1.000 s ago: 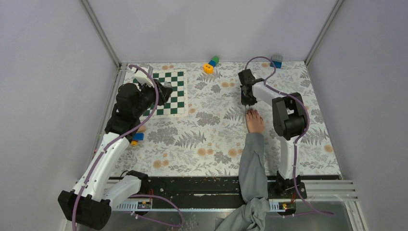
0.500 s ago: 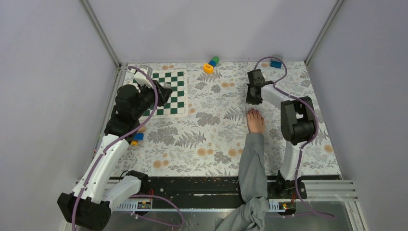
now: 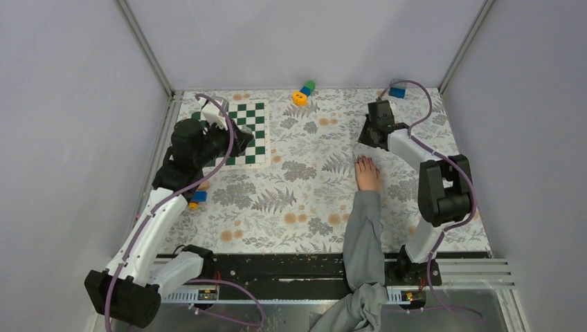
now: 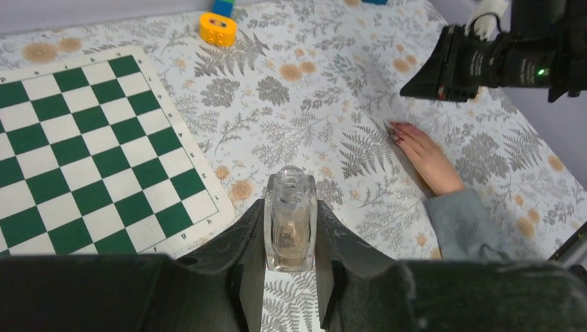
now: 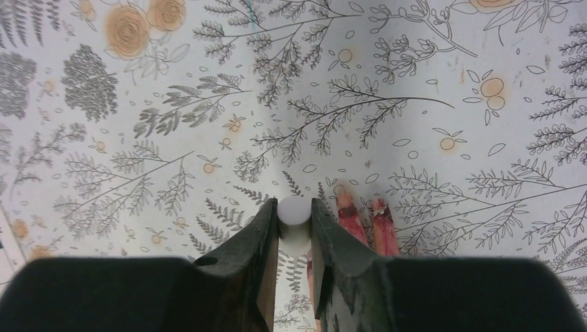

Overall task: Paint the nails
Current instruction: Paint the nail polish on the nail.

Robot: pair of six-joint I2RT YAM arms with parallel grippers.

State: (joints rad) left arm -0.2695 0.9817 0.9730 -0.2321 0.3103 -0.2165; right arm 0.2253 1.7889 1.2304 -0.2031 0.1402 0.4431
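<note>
One shift, right fingers (image 5: 257, 243) upward, beyond nails (image 5: 354, 220)

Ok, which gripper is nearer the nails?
Right. The right gripper, holding a white cap, hovers just beyond the nails; the left gripper is far off by the chessboard, holding a glass bottle.

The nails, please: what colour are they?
The nails are dark red, clearest in the right wrist view.

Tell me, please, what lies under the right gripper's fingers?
Floral tablecloth and the reddish nails of the hand. The fingers clamp a white cylinder whose lower end is hidden.
</note>
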